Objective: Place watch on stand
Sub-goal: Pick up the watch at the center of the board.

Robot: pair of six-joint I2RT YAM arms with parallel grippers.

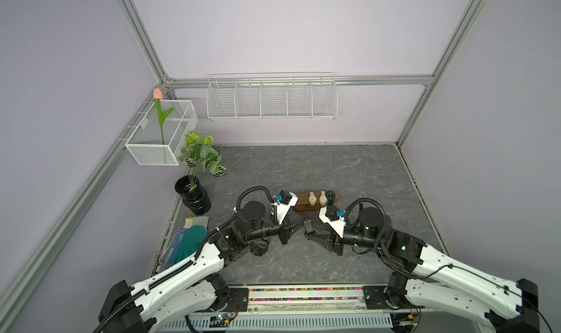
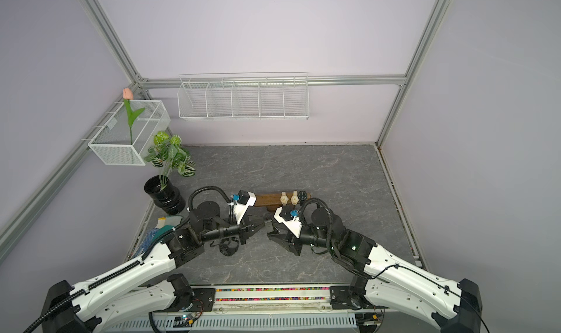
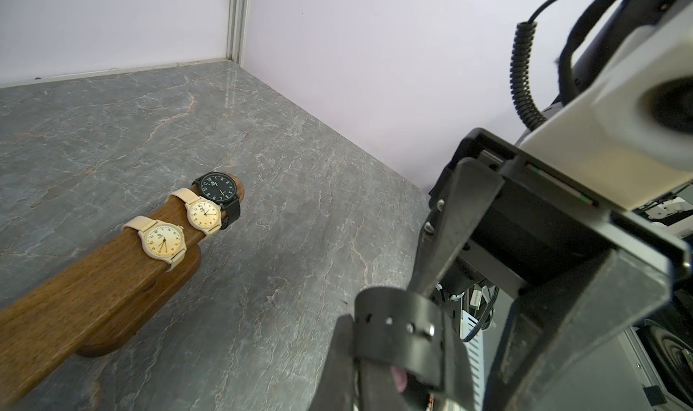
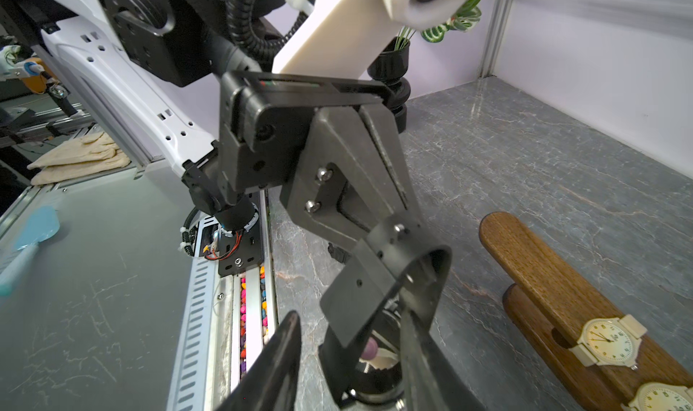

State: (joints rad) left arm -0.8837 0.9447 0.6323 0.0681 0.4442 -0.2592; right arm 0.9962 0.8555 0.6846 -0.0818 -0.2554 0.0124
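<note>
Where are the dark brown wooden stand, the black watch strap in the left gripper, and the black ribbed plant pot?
Stand (image 3: 75, 293): left wrist view, bare bar.
Watch strap (image 3: 393, 315): left wrist view, holed band.
Plant pot (image 1: 197, 202): in a top view, ribbed side.

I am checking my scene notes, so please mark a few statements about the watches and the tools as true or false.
1. The wooden stand carries three watches. True.
2. The black watch on it sits between the two cream watches. False: it sits at the bar's end, beyond both.
3. The left tool is shut on a dark watch strap. True.
4. The potted plant stands on the robot's right. False: it stands on its left.
</note>
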